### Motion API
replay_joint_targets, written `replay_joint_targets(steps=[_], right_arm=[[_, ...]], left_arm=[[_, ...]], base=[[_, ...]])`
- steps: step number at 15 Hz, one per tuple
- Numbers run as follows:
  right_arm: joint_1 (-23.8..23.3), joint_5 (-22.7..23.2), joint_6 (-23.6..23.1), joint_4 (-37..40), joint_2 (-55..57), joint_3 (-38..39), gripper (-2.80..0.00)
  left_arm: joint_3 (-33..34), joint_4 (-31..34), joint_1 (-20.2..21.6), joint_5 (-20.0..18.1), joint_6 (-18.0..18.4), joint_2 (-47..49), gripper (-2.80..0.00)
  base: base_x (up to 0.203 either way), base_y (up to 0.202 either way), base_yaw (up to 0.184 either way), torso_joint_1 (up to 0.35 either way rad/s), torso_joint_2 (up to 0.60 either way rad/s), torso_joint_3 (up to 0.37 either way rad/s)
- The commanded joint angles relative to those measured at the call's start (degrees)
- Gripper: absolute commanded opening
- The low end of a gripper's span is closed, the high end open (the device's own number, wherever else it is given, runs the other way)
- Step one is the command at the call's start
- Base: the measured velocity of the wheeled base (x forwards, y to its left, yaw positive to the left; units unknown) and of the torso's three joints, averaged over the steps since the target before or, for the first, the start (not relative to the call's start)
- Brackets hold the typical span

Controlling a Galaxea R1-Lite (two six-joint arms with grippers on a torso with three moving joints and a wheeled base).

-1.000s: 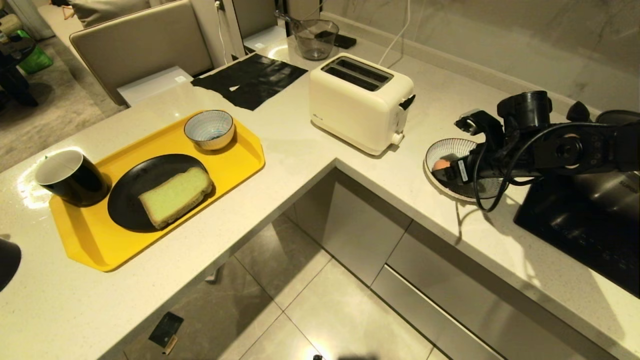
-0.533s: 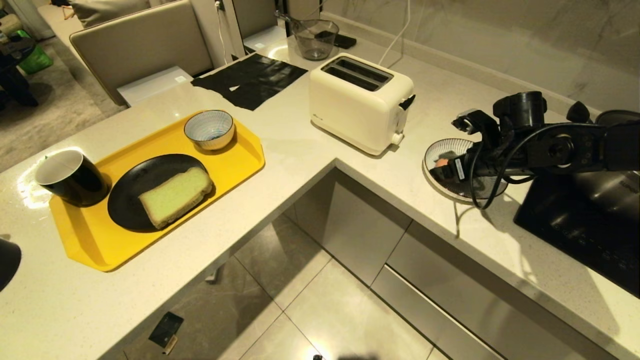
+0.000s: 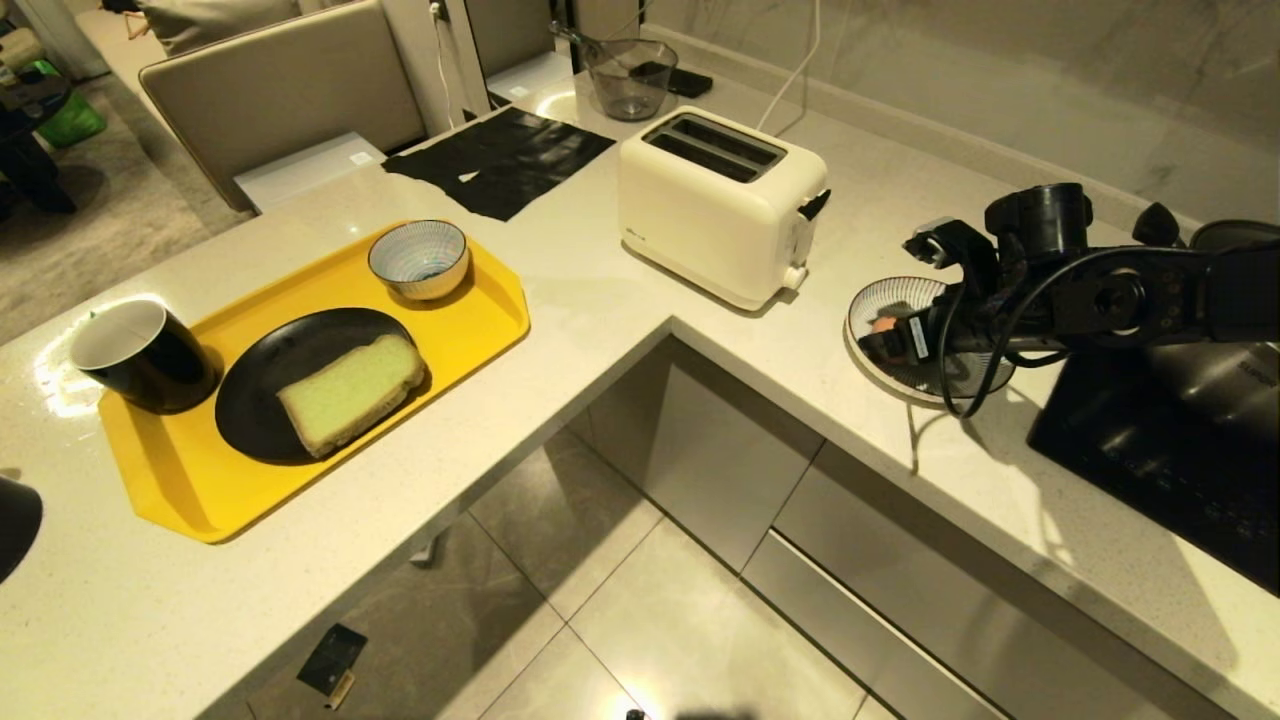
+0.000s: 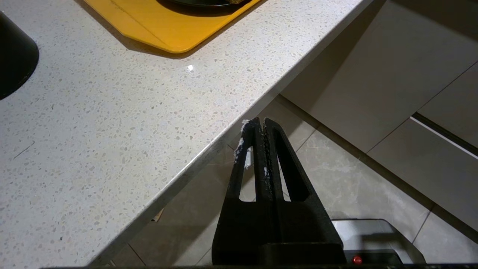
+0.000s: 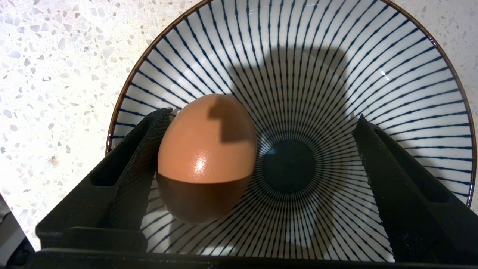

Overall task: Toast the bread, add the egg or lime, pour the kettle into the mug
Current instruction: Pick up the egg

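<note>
My right gripper (image 5: pixel 262 116) is open and reaches down into a blue-and-white striped bowl (image 5: pixel 336 56) on the right counter. The light-brown egg (image 5: pixel 207 149) lies in that bowl between the fingers, right beside one finger (image 5: pixel 142 149) and far from the other. In the head view the right gripper (image 3: pixel 885 340) covers most of the egg (image 3: pixel 882 324). The green-faced bread (image 3: pixel 350 392) lies on a black plate (image 3: pixel 262 372) on the yellow tray (image 3: pixel 480 318), with the black mug (image 3: pixel 140 355) at the tray's corner. My left gripper (image 4: pixel 259 121) is shut and empty off the counter edge. No lime shows.
A cream toaster (image 3: pixel 720 205) with empty slots stands between tray and bowl. A small striped bowl (image 3: pixel 418 258) sits on the tray. A black cooktop (image 3: pixel 1170 450) lies right of the egg bowl. A black rounded thing (image 3: pixel 15 525), cut off at the left edge, cannot be identified.
The right gripper has moved slightly further into the striped bowl and now covers more of the egg. It stays open. The left arm is still.
</note>
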Motion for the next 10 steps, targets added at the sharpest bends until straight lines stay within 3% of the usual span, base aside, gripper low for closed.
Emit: replay_joint_targets(steps=[1, 2, 3, 10], right_arm=[[0.03, 0.03, -0.08, 0.09, 0.14, 0.26, 0.0], [0.03, 0.05, -0.07, 0.09, 0.14, 0.35, 0.0], [0.03, 0.03, -0.07, 0.09, 0.08, 0.44, -2.8], [0.03, 0.12, 0.19, 0.18, 0.06, 0.44, -2.8]], left_arm=[[0.0, -0.02, -0.02, 0.02, 0.0, 0.04, -2.8], [0.0, -0.02, -0.02, 0.02, 0.0, 0.04, -2.8], [-0.02, -0.02, -0.01, -0.02, 0.0, 0.04, -2.8], [0.0, -0.02, -0.02, -0.05, 0.0, 0.04, -2.8]], base=[[0.0, 0.0, 0.0, 0.0, 0.0, 0.0], [0.0, 0.0, 0.0, 0.0, 0.0, 0.0], [0.0, 0.0, 0.0, 0.0, 0.0, 0.0], [0.0, 0.0, 0.0, 0.0, 0.0, 0.0]])
